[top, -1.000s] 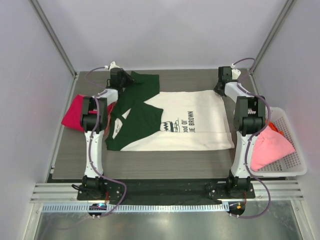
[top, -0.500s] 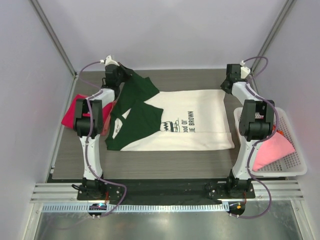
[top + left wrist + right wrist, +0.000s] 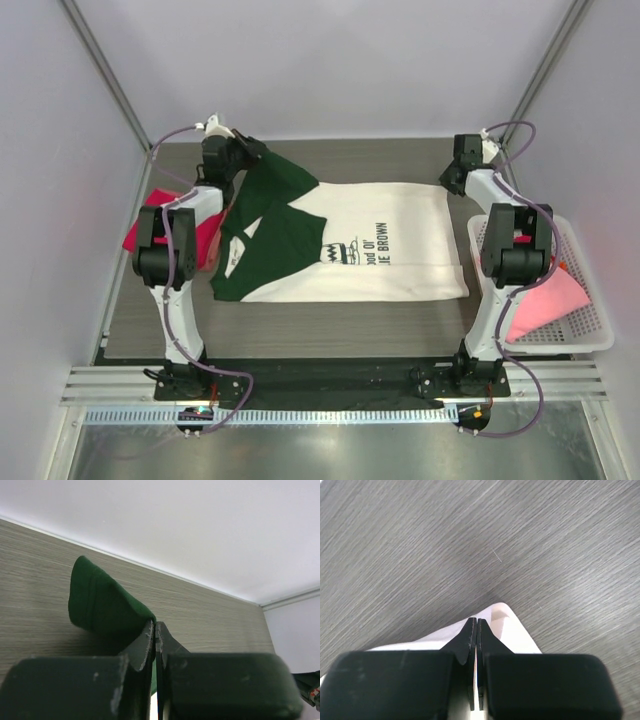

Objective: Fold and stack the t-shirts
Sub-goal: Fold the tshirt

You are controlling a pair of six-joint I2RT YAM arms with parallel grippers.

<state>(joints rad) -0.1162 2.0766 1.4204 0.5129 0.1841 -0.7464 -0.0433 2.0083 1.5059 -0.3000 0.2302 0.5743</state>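
The cream-white t-shirt [image 3: 380, 250] with dark green sleeves and black zigzag print lies spread on the table's middle. My left gripper [image 3: 247, 157] is shut on its far green sleeve [image 3: 275, 180], which also shows in the left wrist view [image 3: 100, 602] bunched at the fingertips. My right gripper [image 3: 447, 180] is shut on the shirt's far right hem corner, seen as a cream point in the right wrist view [image 3: 507, 630]. The magenta-red t-shirt [image 3: 150, 222] lies at the left table edge, partly behind the left arm. The pink t-shirt [image 3: 545, 300] lies in the basket.
A white plastic lattice basket [image 3: 580, 262] sits off the table's right edge. White enclosure walls and metal posts [image 3: 105, 70] close the back and sides. Bare grey wood-grain table [image 3: 380, 160] shows behind the shirt.
Both grippers rose, the left one more, lifting the green sleeve higher. The shirt's far edge is stretched straighter.
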